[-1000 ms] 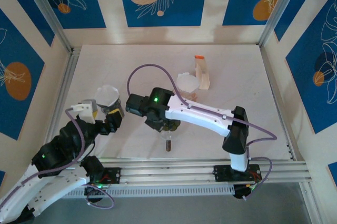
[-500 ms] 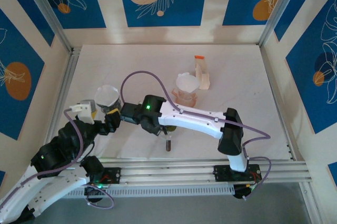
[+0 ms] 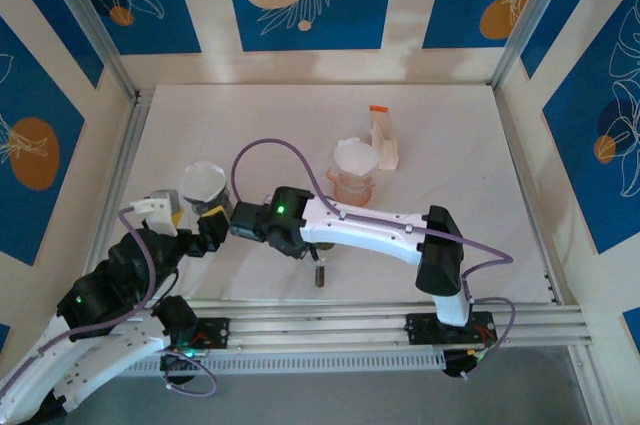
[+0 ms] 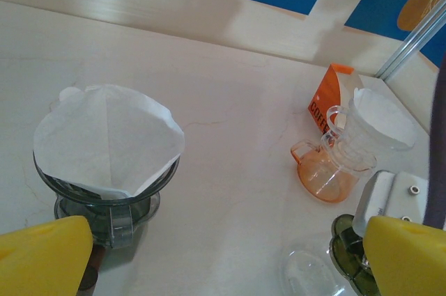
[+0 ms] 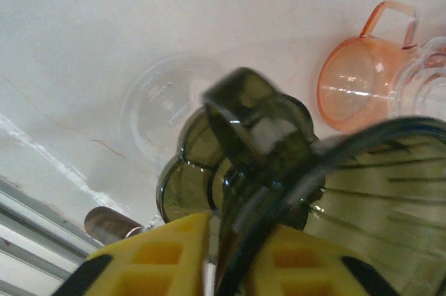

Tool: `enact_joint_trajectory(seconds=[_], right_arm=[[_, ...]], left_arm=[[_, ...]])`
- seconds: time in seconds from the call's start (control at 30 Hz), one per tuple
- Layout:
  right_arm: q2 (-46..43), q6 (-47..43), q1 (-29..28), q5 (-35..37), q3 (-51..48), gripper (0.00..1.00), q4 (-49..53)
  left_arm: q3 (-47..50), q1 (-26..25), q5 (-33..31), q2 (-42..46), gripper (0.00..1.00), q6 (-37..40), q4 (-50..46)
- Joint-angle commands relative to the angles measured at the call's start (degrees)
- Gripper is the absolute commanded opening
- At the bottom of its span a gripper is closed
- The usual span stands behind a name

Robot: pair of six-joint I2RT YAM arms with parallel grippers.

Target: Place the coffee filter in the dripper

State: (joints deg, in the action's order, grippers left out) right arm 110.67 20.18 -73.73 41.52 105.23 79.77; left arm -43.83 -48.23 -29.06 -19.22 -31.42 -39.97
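Coffee filter (image 4: 104,136): thin paper, light, crushes easily, so pinch its free top edge; left gripper (image 4: 226,254) gapes wide, right gripper (image 5: 233,258) nips the smoky dripper (image 5: 376,198) by its rim.

Right wrist view: smoky dark plastic dripper (image 5: 348,191) out of focus at close range, cut off by right edge. Rim passes between yellow fingers (image 5: 160,254) of right gripper (image 5: 226,265); pad contact not discernible. Brown cylinder (image 5: 111,223) part hidden behind finger.

Left wrist view: left gripper (image 4: 223,261) fingertips (image 4: 42,254) cropped at bottom corners. Clear round lid (image 4: 310,271) cut by bottom edge. Orange carton (image 4: 326,97) lettering part covered by clear dripper (image 4: 366,136).

Top view: right gripper jaws too dark and small to read.
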Motion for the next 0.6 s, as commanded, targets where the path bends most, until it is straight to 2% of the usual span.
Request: enact_joint_trajectory(seconds=[0.0, 0.1, 0.27, 0.4, 0.57], right_arm=[[-1.9, 1.1, -0.7, -1.3, -0.9, 0.28, -0.6], [-2.8, 1.1, -0.8, -1.4, -1.2, 0.42, -1.4], [-5.4, 1.1, -0.8, 0.1, -1.7, 0.57, -4.1], [-8.6, 1.3, -0.8, 3.4, -2.0, 0.63, -6.5], [-16.4, 1.0, 0.8, 9.2, -4.8, 0.64, -12.6]], left_arm=[[0.2, 0.3, -0.9, 0.5, 1.00, -0.5, -0.6], [0.3, 0.3, -0.6, 0.5, 1.00, -0.7, -0.5], [0.3, 0.3, -0.3, 0.4, 1.00, -0.9, -0.4], [0.2, 0.3, 0.7, 0.2, 1.00, -0.4, 0.5], [-0.2, 0.3, 1.5, -1.0, 1.00, -0.3, 1.9]])
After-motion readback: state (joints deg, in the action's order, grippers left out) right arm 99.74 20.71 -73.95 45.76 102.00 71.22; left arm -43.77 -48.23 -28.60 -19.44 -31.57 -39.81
